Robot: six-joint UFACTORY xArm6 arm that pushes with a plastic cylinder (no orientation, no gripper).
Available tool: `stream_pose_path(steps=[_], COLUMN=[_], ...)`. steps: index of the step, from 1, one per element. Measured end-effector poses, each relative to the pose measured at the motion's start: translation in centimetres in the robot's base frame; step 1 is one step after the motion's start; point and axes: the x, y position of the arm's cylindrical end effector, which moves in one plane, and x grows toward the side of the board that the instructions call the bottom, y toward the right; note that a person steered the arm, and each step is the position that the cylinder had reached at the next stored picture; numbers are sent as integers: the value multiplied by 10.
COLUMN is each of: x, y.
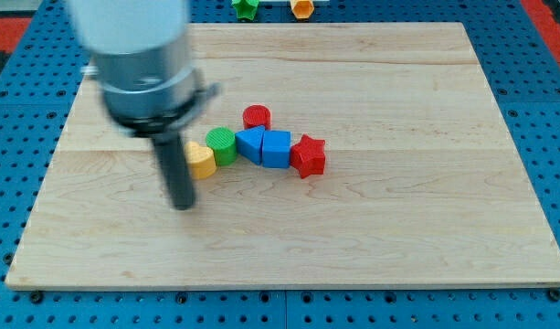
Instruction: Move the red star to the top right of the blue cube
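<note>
My tip [183, 205] sits well left of red star [308, 155], beside yellow block

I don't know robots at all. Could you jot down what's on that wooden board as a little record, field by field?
surface: wooden board
my tip: on the board, below-left of the yellow block, apart from it
yellow block: left end of the cluster
green cylinder: right of yellow
red cylinder: above the blue pair
blue blocks: a wedge-like one and the blue cube
red star: against the cube's right side
off the board: green block, orange block at the view's top
</note>
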Motion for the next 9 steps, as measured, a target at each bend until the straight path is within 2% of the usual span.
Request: stream_pose_path(steps=[1, 2, 3, 4, 5, 6, 7, 8, 9], x=[-25, -53, -58, -5, 25, 20, -7, -29, 0], y=[1, 62, 92, 68, 120, 183, 214, 197, 206])
